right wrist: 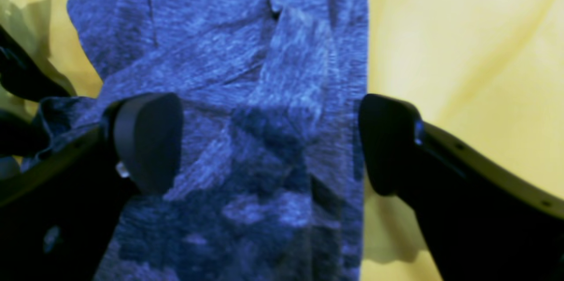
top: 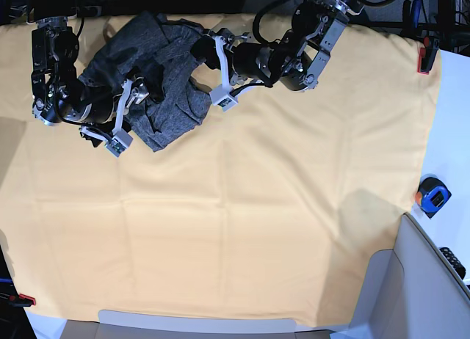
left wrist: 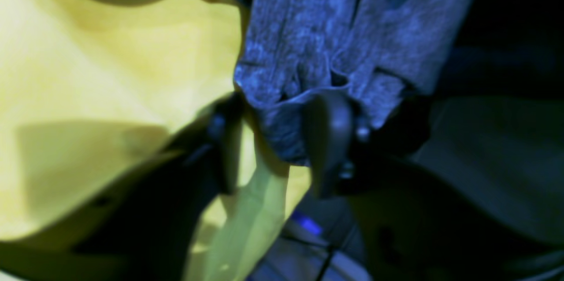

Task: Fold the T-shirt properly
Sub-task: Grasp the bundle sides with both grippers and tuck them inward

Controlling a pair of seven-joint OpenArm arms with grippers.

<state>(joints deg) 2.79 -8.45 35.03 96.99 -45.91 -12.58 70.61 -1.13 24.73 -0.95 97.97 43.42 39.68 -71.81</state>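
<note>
The dark grey T-shirt (top: 158,82) lies crumpled at the far left of the yellow-orange table cloth (top: 242,207). My left gripper (top: 214,71) reaches into its right edge. In the left wrist view a bunched hem of the T-shirt (left wrist: 299,52) hangs between the jaws of that gripper (left wrist: 280,105). The cloth presses on one finger (left wrist: 330,135), and a gap shows beside the other. My right gripper (top: 129,117) sits over the shirt's lower left part. Its fingers (right wrist: 147,140) stand wide open over flat, creased T-shirt fabric (right wrist: 264,74), holding nothing.
The table cloth (right wrist: 462,52) covers most of the table. A red clamp (top: 424,60) grips its right edge and another (top: 22,300) its lower left corner. A tape measure (top: 431,194) lies off the cloth at the right. A grey box (top: 418,288) stands at the bottom right.
</note>
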